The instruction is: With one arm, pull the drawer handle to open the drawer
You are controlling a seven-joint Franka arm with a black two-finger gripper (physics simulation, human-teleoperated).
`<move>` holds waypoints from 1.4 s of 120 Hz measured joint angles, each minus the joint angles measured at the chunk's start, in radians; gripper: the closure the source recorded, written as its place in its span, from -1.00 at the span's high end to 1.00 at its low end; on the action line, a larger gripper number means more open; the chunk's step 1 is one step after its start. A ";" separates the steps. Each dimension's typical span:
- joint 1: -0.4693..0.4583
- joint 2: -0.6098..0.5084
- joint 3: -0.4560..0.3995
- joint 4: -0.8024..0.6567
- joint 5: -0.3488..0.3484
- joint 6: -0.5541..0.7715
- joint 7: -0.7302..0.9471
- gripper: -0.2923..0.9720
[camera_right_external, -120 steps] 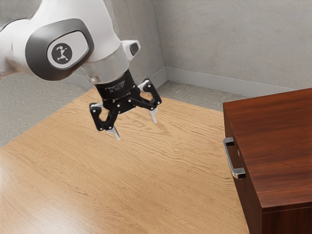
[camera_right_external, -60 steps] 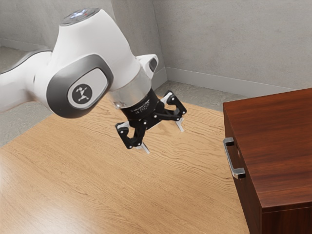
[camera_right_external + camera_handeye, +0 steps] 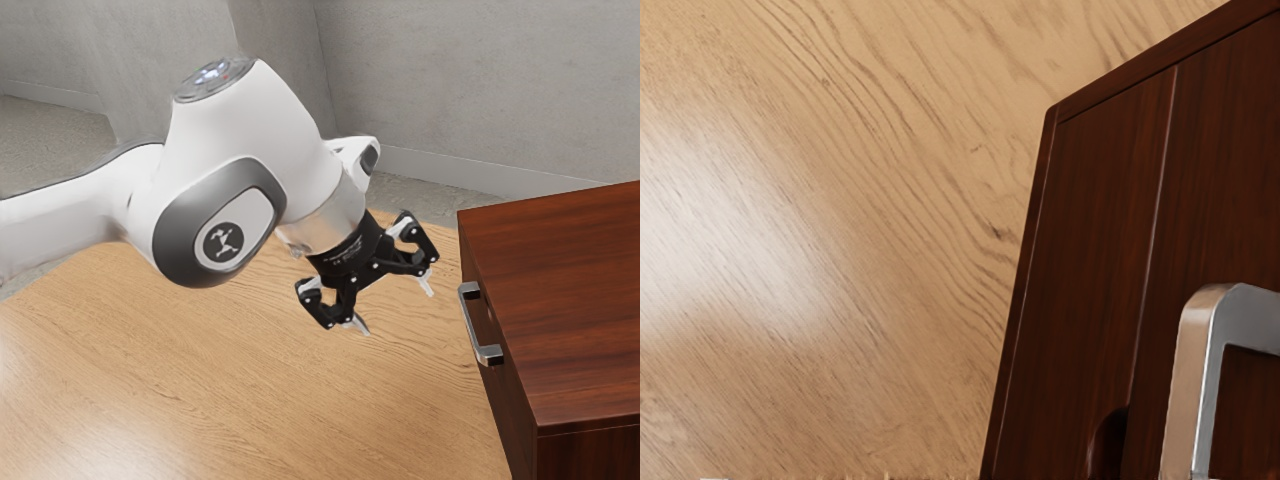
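A dark red-brown wooden cabinet (image 3: 560, 300) stands at the exterior view's right, its drawer front facing the arm. A silver bar handle (image 3: 479, 322) is fixed on that front; the drawer sits flush with the cabinet. My black gripper (image 3: 392, 304) hangs open above the table, a short way to the left of the handle, with nothing between its fingers. In the wrist view the drawer front (image 3: 1110, 280) and one end of the handle (image 3: 1205, 370) appear close ahead of my hand.
The light wooden tabletop (image 3: 180, 380) stretches under and around the arm. Grey walls and a grey floor (image 3: 420, 190) lie beyond the table's far edge. My white arm (image 3: 230, 200) comes in from the exterior view's left.
My arm has swung toward the exterior view's right and lower, bringing the open gripper much closer to the drawer handle. The cabinet and drawer have not moved.
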 joint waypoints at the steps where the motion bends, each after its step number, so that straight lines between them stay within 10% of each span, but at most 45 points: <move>1: 0.000 0.001 -0.001 0.000 0.000 0.003 0.000 0.36; 168: -0.058 0.124 -0.006 0.003 0.002 0.182 0.009 0.05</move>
